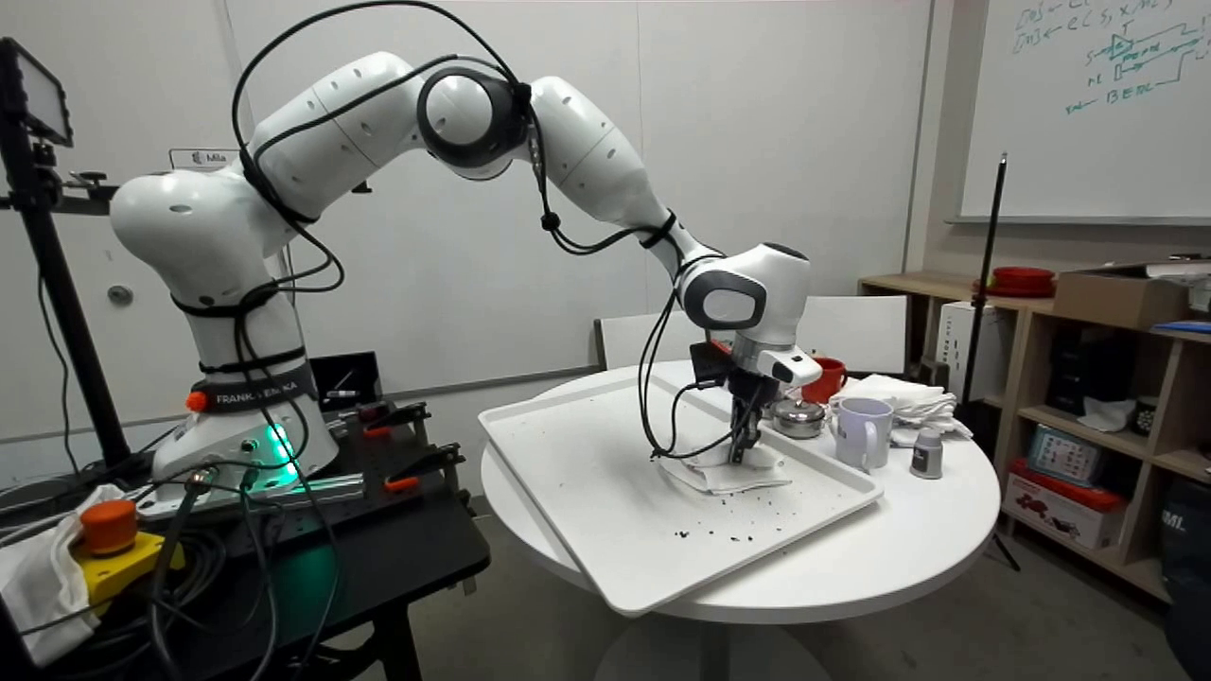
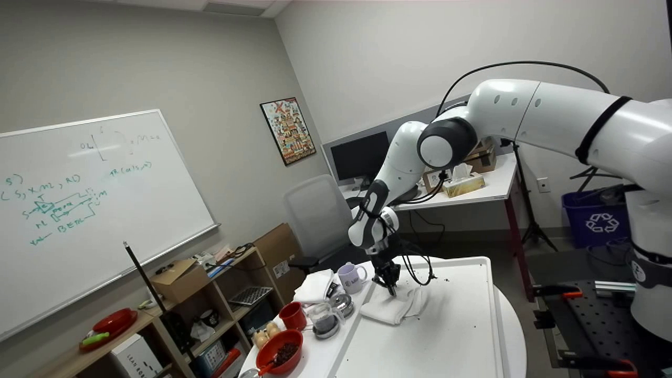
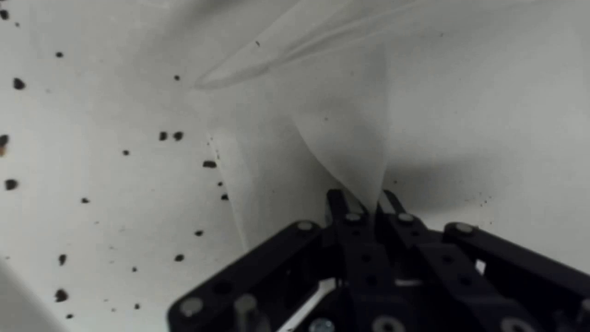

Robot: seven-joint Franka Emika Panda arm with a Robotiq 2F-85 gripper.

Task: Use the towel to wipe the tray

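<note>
A white towel (image 1: 727, 480) lies folded and crumpled on the large white tray (image 1: 577, 463). The towel also shows in an exterior view (image 2: 386, 311) and in the wrist view (image 3: 276, 161). The tray also shows in an exterior view (image 2: 462, 320) and in the wrist view (image 3: 106, 106). My gripper (image 3: 362, 198) points down and is shut on a raised peak of the towel. In both exterior views the gripper (image 1: 741, 452) (image 2: 391, 290) is low over the tray, near its mug-side edge. Dark crumbs (image 3: 18, 84) are scattered on the tray beside the towel; a few specks are on the towel.
Beside the tray stand a lilac mug (image 1: 863, 433), a metal tin (image 1: 798, 419), a small grey bottle (image 1: 927, 454), a red mug (image 2: 293, 316), a glass jug (image 2: 324, 319) and a red bowl (image 2: 281, 350). More white cloth (image 1: 894, 397) lies behind. Cables hang by the gripper.
</note>
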